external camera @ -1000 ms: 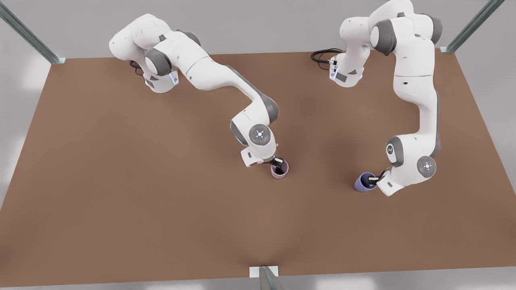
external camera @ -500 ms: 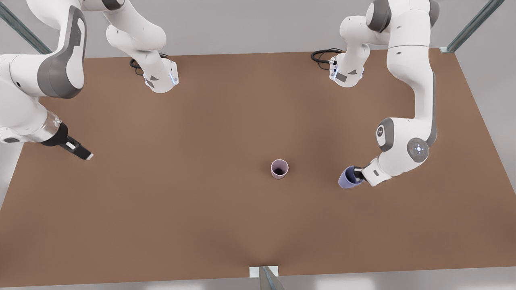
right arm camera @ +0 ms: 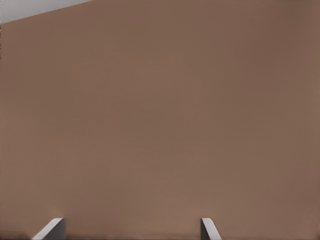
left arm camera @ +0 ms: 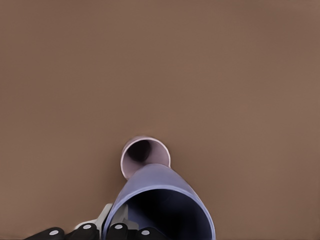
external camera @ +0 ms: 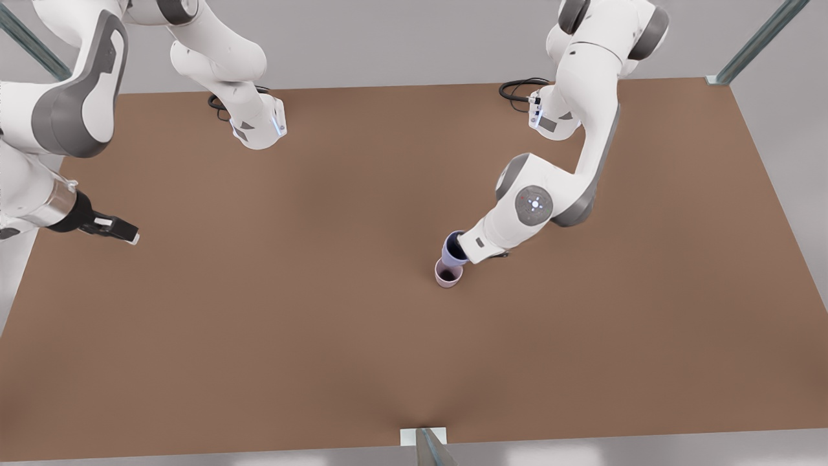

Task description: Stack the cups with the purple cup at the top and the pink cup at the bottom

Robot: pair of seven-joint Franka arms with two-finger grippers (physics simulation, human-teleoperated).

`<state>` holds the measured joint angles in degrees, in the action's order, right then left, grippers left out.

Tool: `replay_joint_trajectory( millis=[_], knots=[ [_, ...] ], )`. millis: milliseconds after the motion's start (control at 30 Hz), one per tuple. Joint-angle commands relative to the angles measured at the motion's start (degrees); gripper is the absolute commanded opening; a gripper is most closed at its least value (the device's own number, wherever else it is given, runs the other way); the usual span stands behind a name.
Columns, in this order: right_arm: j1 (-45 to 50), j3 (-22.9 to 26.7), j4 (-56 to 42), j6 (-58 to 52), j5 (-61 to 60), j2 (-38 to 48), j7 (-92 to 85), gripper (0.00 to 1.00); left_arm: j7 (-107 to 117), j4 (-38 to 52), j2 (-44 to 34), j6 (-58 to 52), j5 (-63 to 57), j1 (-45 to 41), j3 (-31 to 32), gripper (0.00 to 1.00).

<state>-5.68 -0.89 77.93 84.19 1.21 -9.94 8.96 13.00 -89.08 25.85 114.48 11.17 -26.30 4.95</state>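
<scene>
The pink cup [external camera: 448, 276] stands upright on the brown table [external camera: 259, 336], a little right of centre in the front view. Just above it hangs the purple cup [external camera: 452, 248], tilted, with my left gripper [external camera: 460, 250] shut on its rim. The left wrist view looks into the purple cup [left arm camera: 162, 200] with the pink cup [left arm camera: 143, 153] open-mouthed right beneath its base; whether the two touch I cannot tell. My right gripper [external camera: 126, 233] waits open over the table's edge at the front view's left, and its two fingertips [right arm camera: 51, 228] frame bare table.
Both arm bases [external camera: 257, 126] [external camera: 550, 120] stand at the table's far edge, with a black cable [external camera: 517, 87] by the second one. A metal post [external camera: 427, 446] rises at the middle of the near edge.
My left gripper carried the purple cup from the front view's right to just above the pink cup. My right gripper let go of the pink cup, drew away to the far left and stays there.
</scene>
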Motion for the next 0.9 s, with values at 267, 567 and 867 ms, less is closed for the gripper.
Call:
replay_joint_trajectory(
  millis=[267, 567, 867],
  knots=[
    [0.23, -0.08, -0.06, -0.96, -0.15, -0.35, -16.0, 1.0, 24.96, 0.13, 2.8, 3.99, -0.54, -0.25, -0.21, 0.21],
    [0.23, -0.25, -0.06, -0.87, 0.02, -0.35, -16.08, 1.0, 24.79, 0.04, 5.26, 4.52, -0.54, -0.25, -0.38, 0.21],
    [0.23, -0.25, -0.06, -0.87, 0.02, -0.35, -16.08, 1.0, 24.09, -0.22, 5.88, 4.52, -0.45, -0.16, -0.38, 0.36]
  ],
)
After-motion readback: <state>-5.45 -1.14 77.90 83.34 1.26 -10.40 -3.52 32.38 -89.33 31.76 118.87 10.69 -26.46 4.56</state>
